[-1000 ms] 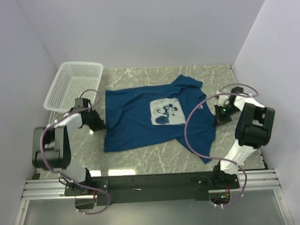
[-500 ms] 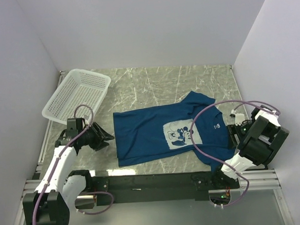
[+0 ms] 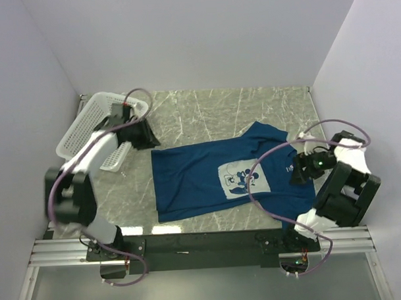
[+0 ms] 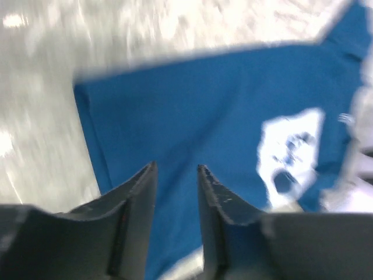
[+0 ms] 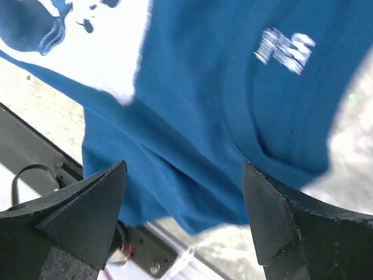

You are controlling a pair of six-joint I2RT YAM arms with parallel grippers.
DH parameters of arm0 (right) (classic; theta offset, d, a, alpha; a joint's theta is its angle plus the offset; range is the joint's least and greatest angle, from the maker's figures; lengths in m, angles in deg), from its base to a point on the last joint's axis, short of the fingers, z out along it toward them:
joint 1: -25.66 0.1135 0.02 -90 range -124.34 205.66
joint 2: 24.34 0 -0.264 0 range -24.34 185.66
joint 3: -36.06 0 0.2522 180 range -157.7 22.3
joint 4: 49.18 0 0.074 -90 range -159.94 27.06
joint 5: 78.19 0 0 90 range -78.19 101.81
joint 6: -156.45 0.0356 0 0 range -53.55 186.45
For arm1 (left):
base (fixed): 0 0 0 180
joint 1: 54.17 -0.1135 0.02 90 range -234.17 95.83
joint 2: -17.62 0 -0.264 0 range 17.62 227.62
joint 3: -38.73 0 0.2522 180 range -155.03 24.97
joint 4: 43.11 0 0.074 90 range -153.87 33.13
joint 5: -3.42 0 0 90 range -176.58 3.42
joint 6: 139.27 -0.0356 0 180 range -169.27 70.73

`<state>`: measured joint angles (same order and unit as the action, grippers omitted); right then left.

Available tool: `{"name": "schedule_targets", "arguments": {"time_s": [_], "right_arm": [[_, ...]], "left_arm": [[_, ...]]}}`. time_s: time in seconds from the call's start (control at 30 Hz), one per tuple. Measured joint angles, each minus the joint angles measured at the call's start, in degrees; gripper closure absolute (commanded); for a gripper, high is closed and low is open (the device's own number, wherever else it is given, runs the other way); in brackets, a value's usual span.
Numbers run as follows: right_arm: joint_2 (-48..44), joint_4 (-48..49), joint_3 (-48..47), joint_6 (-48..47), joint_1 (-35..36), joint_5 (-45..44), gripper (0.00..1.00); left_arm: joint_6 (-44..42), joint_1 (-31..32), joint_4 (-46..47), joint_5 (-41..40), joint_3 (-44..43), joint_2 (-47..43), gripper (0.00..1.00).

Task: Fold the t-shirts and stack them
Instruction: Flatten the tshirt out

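A dark blue t-shirt [image 3: 208,179] lies spread flat on the marble table, its pale cartoon print [image 3: 241,178] facing up. My left gripper [image 3: 147,134] hovers by the shirt's far left corner, over the table. In the left wrist view the left gripper [image 4: 176,167] shows a narrow gap with only cloth [image 4: 204,105] far below, so it is open. My right gripper [image 3: 297,173] is by the shirt's collar. In the right wrist view the right gripper [image 5: 183,164] stands wide open above the cloth [image 5: 198,116] and a small white mark [image 5: 284,49], holding nothing.
A white mesh basket [image 3: 87,121] sits at the back left, partly behind my left arm. The black base rail [image 3: 204,242] runs along the near edge, close to the shirt's hem. Walls close in the table on three sides.
Both grippers let go of the shirt and opened. The shirt came to rest nearer and further right. My left arm swung back toward the basket; the right gripper rose near the collar.
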<state>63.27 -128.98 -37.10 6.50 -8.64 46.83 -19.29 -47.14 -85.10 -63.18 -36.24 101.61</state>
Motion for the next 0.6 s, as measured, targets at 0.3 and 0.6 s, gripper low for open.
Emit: {"name": "schedule_targets", "arguments": {"time_s": [0.3, 0.6], "right_arm": [[-14.75, 10.84, 5.05, 9.11, 9.05, 1.46, 0.11], [-9.90, 25.38, 3.28, 24.83, 17.44, -6.82, 0.07]], "left_arm": [[-3.80, 1.49, -7.91, -24.41, -24.22, 30.71, 0.58], [-5.90, -0.46, -11.41, -27.41, -34.86, 35.01, 0.55]]}}
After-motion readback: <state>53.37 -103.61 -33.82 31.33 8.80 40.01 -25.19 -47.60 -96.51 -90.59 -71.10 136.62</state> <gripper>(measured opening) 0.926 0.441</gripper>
